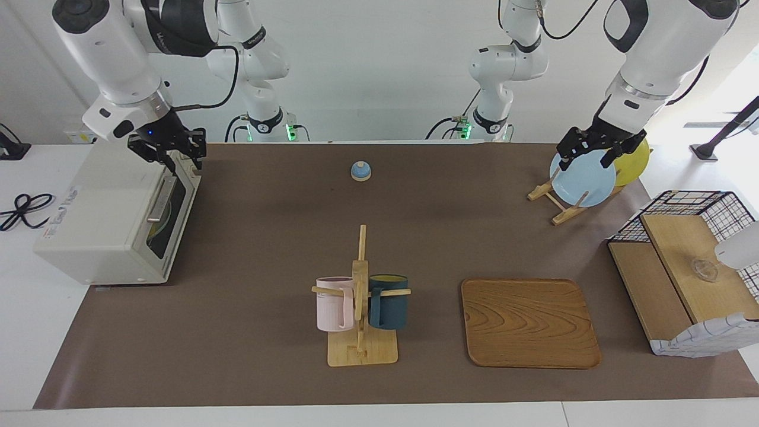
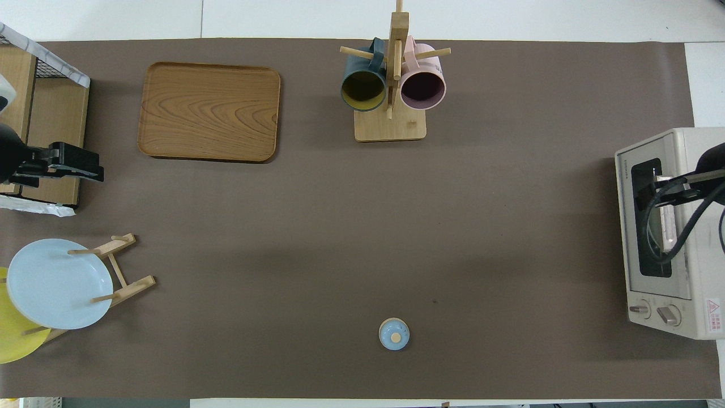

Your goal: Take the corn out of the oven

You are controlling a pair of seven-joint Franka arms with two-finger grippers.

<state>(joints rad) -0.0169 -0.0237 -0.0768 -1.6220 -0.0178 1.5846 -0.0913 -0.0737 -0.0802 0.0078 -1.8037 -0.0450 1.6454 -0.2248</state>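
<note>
At 9 o'clock in the facing view, at the right arm's end of the bench (image 1: 267,207), sits the oven (image 1: 101,207), door shut. Corn is not visible as such; only a yellowish shape (image 1: 155,228) shows through the glass, so it's presumably inside. Right tool (image 1: 172,155) hangs at the door's top edge, at the robot-side end of the bar handle (image 1: 160,198); partly apart; closing or not: cannot tell. Handle lies toward 6 o'clock from that tool, its long axis running 12 to 6 in the overhead view. Corn's axis: cannot tell. Right arm is clearly the nearer one. Left tool (image 1: 590,157) waits, spread apart and holding nothing, beside the blue plate (image 1: 584,178) at 3 o'clock.

Counts: one oven, one handle, two plates (blue, yellow plate (image 1: 631,157)), two mugs (pink mug (image 1: 334,303), dark mug (image 1: 388,301)), one tray (image 1: 529,323), one basket (image 1: 688,201), one small blue bell (image 1: 360,171).
</note>
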